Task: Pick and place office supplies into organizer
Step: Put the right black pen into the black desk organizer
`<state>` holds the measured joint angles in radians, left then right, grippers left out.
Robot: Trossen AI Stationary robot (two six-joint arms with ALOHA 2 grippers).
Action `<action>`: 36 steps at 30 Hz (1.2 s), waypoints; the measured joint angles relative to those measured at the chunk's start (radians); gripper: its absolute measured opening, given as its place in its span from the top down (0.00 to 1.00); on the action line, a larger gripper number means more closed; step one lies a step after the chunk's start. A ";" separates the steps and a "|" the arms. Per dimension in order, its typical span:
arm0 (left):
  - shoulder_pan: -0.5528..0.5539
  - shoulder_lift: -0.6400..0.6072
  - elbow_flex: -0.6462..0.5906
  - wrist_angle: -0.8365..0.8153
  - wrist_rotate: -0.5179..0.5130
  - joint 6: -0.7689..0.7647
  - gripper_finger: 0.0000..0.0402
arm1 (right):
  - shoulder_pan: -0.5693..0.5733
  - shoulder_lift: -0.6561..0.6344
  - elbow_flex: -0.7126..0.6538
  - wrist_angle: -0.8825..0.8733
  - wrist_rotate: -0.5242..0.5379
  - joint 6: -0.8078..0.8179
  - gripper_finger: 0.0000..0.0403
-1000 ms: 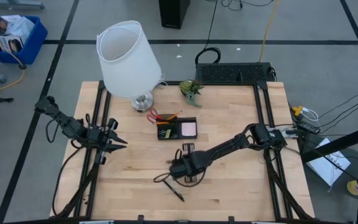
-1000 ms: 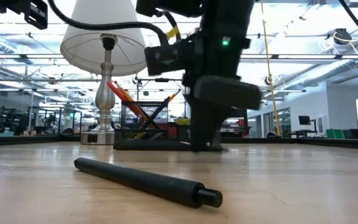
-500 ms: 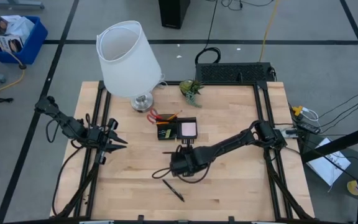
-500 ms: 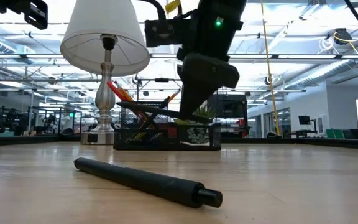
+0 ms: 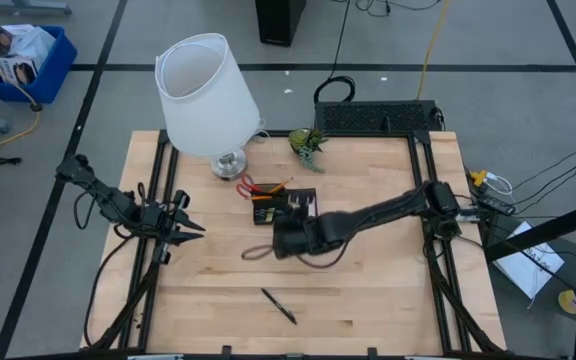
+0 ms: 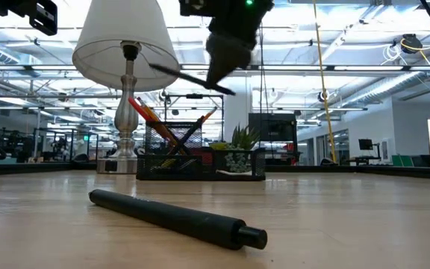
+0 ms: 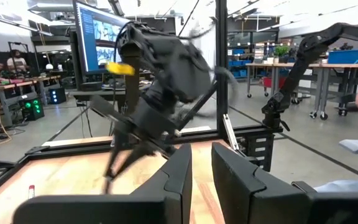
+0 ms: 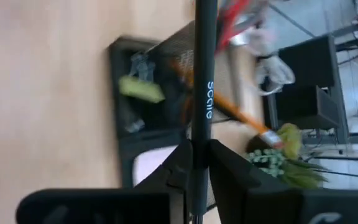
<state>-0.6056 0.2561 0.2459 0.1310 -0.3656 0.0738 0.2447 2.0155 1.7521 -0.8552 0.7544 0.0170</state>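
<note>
My right gripper hangs above the table just on the near side of the organizer, shut on a black pen that sticks out toward the table's left. In the low view this pen slants high above the wood. A second black pen lies flat on the table near the front edge. Orange pencils and red-handled scissors lean out of the organizer's far side. My left gripper waits slightly open at the table's left, holding nothing. My right gripper pinches the pen's shaft between its two fingers. The fingers slant downward, coming from the table's right. The pen is lifted clear of the table and tilted, with a long part reaching out past the fingers over the organizer.
A lamp with a white shade stands at the far left. A small green plant and a large black wire rack are at the far edge. Bare wood lies left and right of the loose pen.
My right gripper has risen and moved toward the far edge, to the organizer, while tipping closer to level. It has stayed shut on the pen, which has come up from just above the table to well above the organizer's height. The other pen has not moved.
</note>
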 joint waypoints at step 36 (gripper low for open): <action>0.000 0.000 0.000 -0.001 0.000 0.000 0.83 | -0.270 -0.144 -0.710 1.605 -0.399 -0.077 0.92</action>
<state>-0.6052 0.2562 0.2462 0.1305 -0.3656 0.0738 -0.0257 1.8717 1.0421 0.7497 0.3554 -0.0598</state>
